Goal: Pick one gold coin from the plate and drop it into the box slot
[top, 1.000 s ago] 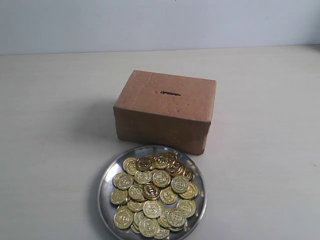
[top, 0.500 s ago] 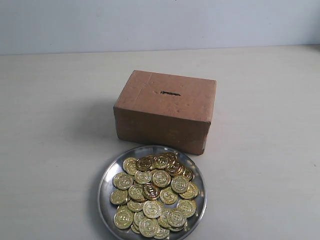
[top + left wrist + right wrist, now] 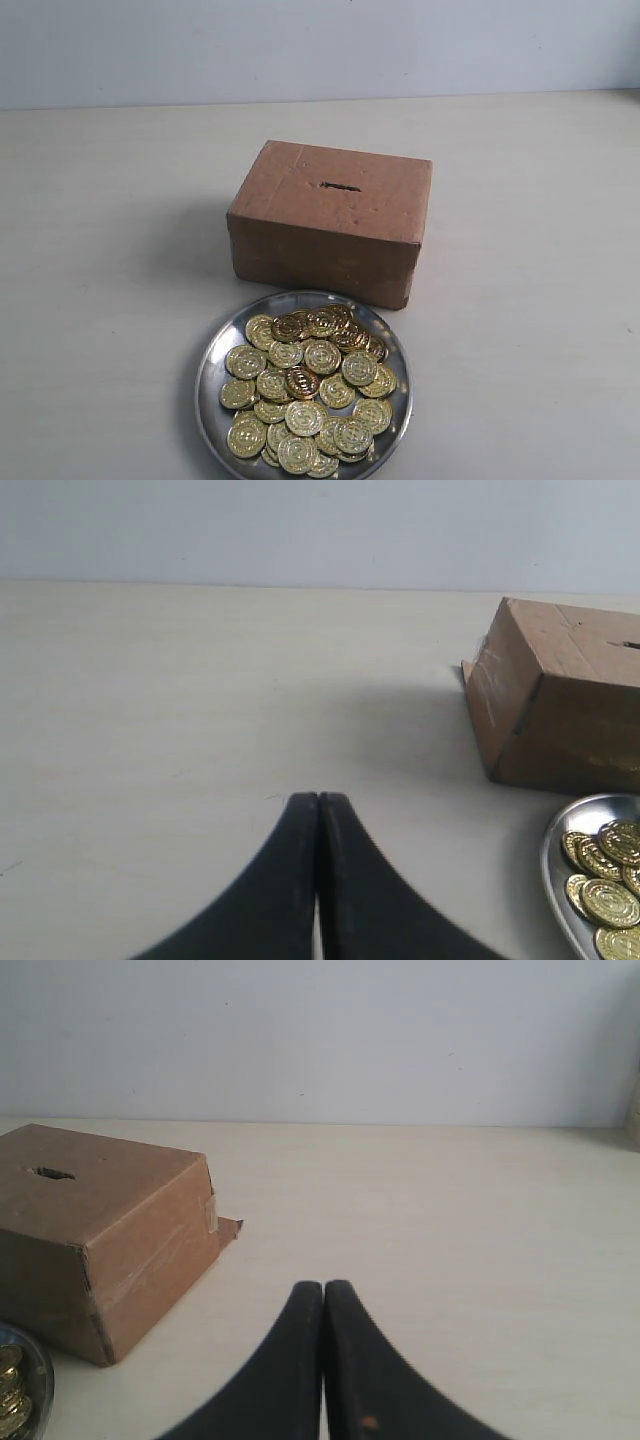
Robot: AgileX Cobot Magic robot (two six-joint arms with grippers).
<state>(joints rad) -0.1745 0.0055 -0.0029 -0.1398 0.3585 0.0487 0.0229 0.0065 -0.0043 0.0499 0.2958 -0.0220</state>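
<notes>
The round shiny silver metal plate sits on the pale beige worktop just in front of the brown rectangular cardboard box. Its far rim is close to the box's front face, though whether they touch cannot be told. Neither hand reaches it. The black left hand hangs over bare worktop well apart from plate and box, which show only at the edge of its wrist view. The black right hand hangs on the box's other side, likewise apart from both.

The plate holds a heap of embossed round gold coins that overlap and cover most of its floor, with bare metal showing along the rim. The box slot, a short dark slit with ragged edges, is cut in the box's top face.

Each hand points forward low over the worktop, its two fingers pressed together tip to tip with nothing between them.
</notes>
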